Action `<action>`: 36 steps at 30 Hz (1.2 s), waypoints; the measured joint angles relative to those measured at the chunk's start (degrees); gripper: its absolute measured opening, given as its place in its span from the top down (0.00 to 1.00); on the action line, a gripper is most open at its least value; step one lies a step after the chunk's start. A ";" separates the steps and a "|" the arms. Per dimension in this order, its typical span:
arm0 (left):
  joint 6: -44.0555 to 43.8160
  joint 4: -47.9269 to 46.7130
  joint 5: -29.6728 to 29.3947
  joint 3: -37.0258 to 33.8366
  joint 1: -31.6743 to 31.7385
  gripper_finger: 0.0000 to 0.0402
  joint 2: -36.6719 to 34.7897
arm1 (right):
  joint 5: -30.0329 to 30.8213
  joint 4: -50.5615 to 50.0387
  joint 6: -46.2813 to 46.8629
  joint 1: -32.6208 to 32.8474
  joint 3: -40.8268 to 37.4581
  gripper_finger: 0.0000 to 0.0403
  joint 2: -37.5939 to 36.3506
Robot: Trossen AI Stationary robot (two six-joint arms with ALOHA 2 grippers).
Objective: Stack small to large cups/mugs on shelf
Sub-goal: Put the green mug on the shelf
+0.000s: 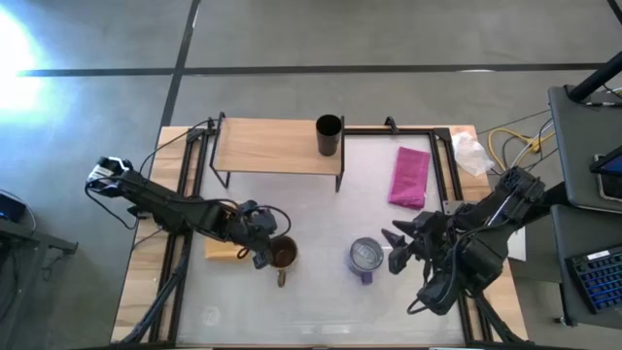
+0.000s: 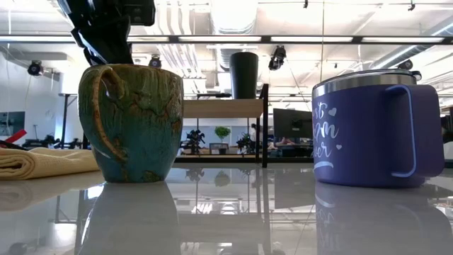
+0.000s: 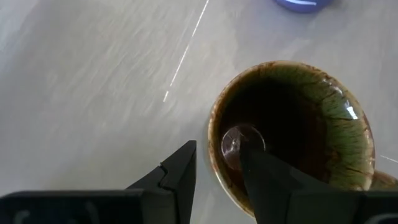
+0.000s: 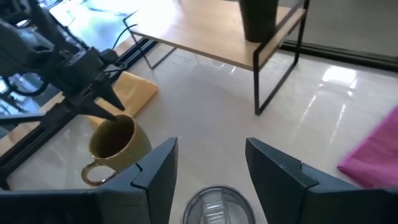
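Observation:
The small black cup (image 1: 328,134) stands upright on the right end of the light-wood shelf (image 1: 277,146) at the table's far side. The olive-brown mug (image 1: 283,255) stands upright on the table, its handle (image 1: 282,279) toward the near edge. My left gripper (image 3: 216,149) is open over the mug's left rim, one finger inside the mug and one outside. The purple mug (image 1: 365,258) with the silvery top stands to the right of it. My right gripper (image 4: 211,146) is open just right of the purple mug (image 4: 214,205), touching nothing. My left gripper comes at the olive-brown mug from above and the left, slanting down. One finger (image 3: 267,174) is inside the mug and one (image 3: 177,171) outside, astride the rim's left side (image 3: 214,140). Whether either finger touches the wall, I cannot tell. The mug stands on the table.
A folded yellow-tan pad (image 1: 222,251) lies left of the olive-brown mug, under my left arm. A pink cloth (image 1: 409,177) lies at the right, near the shelf's right leg. Black frame rails run along the table's left and right sides. Open tabletop lies between the mugs and the shelf.

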 joint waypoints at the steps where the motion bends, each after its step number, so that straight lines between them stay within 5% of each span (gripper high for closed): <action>1: 0.02 0.06 -0.01 -0.01 0.06 0.73 0.13 | 0.00 -0.04 0.99 0.00 -0.75 0.55 -0.19; 16: 0.27 1.67 2.08 -0.61 1.13 0.74 5.50 | -0.46 0.10 4.97 0.00 -2.98 0.55 -0.31; 23: 0.73 2.30 3.81 -0.58 1.87 0.94 6.13 | -0.47 0.22 5.47 0.00 -2.98 0.55 -0.35; 29: 1.42 2.07 4.11 0.28 2.33 0.96 5.69 | -0.48 0.28 5.46 0.00 -2.98 0.55 -0.31; 36: 2.06 -10.92 4.15 8.47 4.42 0.96 4.01 | -0.48 0.33 5.44 0.00 -2.98 0.55 -0.29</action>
